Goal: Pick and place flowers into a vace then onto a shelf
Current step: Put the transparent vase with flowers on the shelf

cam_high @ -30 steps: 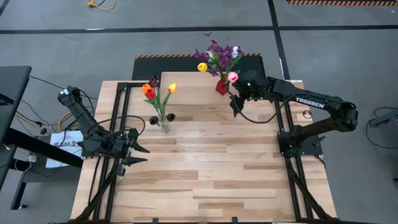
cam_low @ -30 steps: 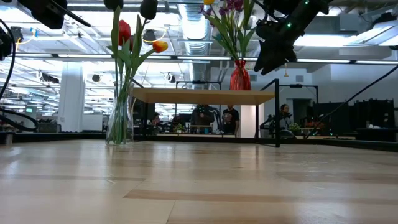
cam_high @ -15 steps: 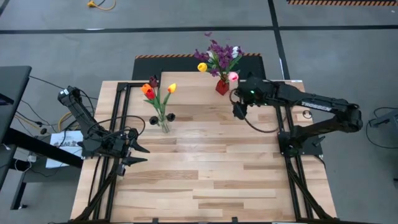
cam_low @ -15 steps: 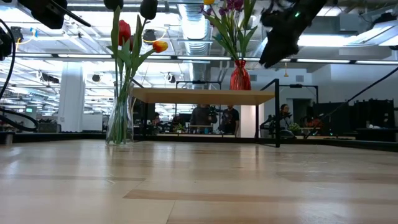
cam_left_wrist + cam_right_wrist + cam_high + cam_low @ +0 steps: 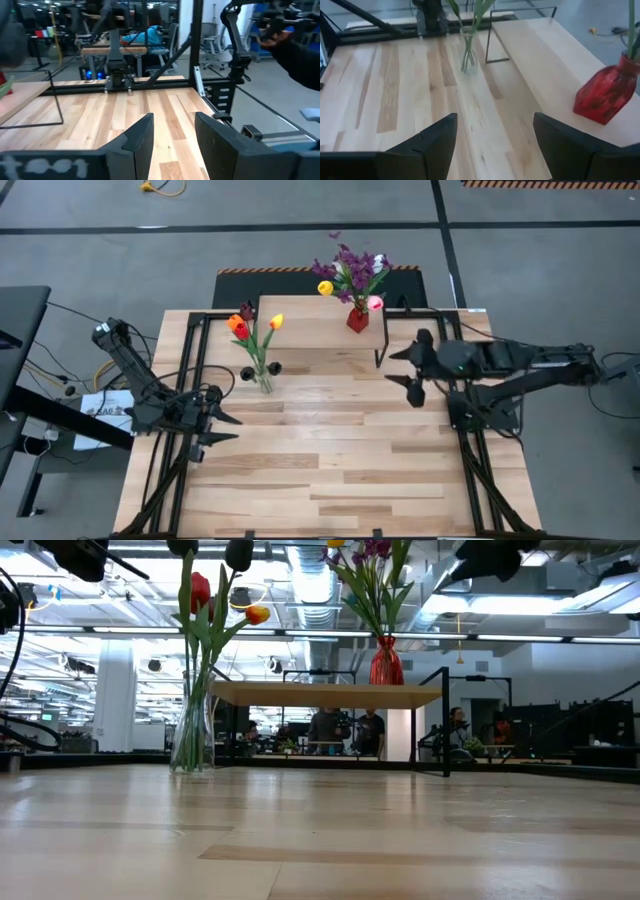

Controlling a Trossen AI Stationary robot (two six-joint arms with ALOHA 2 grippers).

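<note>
1. Worktop [image 5: 330,470]: light wood slats, black frame rails along both sides.
2. Shelf [image 5: 310,328]: low light-wood board on thin black legs, at the far middle of the worktop.
3. Red vase [image 5: 357,319] stands upright on the shelf near its right end; holds purple sprigs [image 5: 350,265], a yellow flower [image 5: 325,287] and a pink flower [image 5: 375,303]. Low view shows the same vase [image 5: 386,662] on top of the board.
4. Clear glass vase [image 5: 263,377] stands on the worktop just in front of the shelf's left end, not on it. It holds red, orange and yellow tulips [image 5: 240,327] on green stems. In the low view it [image 5: 192,730] stands left of the shelf.
5. Right gripper [image 5: 405,366]: above the worktop, just right of the shelf's front right corner, apart from the red vase. Jaws spread wide, holding nothing; right wrist view shows bare worktop between them.
6. Left gripper [image 5: 226,428]: waits at the worktop's left edge, well apart from both vases. Jaws partly apart, nothing between them; left wrist view shows only planks in the gap.
7. Low view: people stand in the room behind the worktop, too small to tell more.
</note>
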